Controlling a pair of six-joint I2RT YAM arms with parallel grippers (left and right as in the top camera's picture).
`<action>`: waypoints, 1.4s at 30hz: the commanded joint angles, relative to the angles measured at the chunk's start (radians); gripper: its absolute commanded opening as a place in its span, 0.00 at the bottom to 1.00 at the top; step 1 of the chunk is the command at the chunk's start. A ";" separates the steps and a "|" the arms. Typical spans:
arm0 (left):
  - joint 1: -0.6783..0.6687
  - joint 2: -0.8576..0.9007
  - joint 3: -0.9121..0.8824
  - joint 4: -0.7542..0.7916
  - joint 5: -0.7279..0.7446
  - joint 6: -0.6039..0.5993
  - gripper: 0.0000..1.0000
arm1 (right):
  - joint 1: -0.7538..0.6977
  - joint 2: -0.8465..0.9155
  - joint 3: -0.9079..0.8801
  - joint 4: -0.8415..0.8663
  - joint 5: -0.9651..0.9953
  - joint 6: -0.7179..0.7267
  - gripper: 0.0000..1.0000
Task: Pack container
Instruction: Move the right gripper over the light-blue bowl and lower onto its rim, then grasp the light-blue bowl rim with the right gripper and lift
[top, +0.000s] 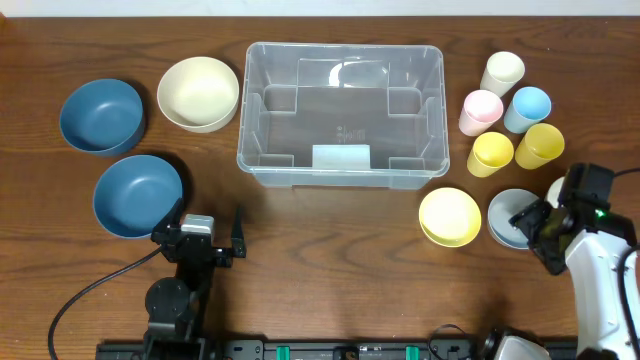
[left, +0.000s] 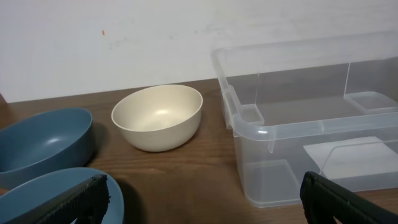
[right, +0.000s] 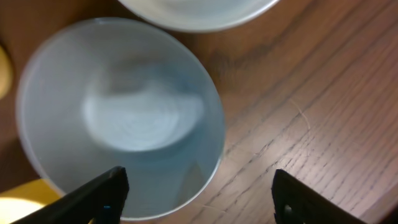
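Though illegible, white label (top: 340, 157) on container (top: 340, 47).

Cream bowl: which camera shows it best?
Left wrist: the cream bowl sits whole and close, wall and inside both visible. Overhead shows it whole but smaller, from above only. Right wrist misses it.

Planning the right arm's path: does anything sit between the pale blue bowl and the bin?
Yes: the yellow bowl lies beside the pale blue bowl, toward the bin; the cups stand farther back.
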 joint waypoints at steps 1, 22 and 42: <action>0.004 -0.005 -0.017 -0.035 -0.013 0.010 0.98 | -0.007 0.012 -0.031 0.023 -0.005 -0.001 0.70; 0.004 -0.005 -0.017 -0.035 -0.013 0.010 0.98 | -0.007 0.014 -0.206 0.230 -0.011 -0.001 0.01; 0.004 -0.005 -0.017 -0.035 -0.013 0.010 0.98 | -0.006 -0.230 0.116 -0.119 -0.095 -0.227 0.01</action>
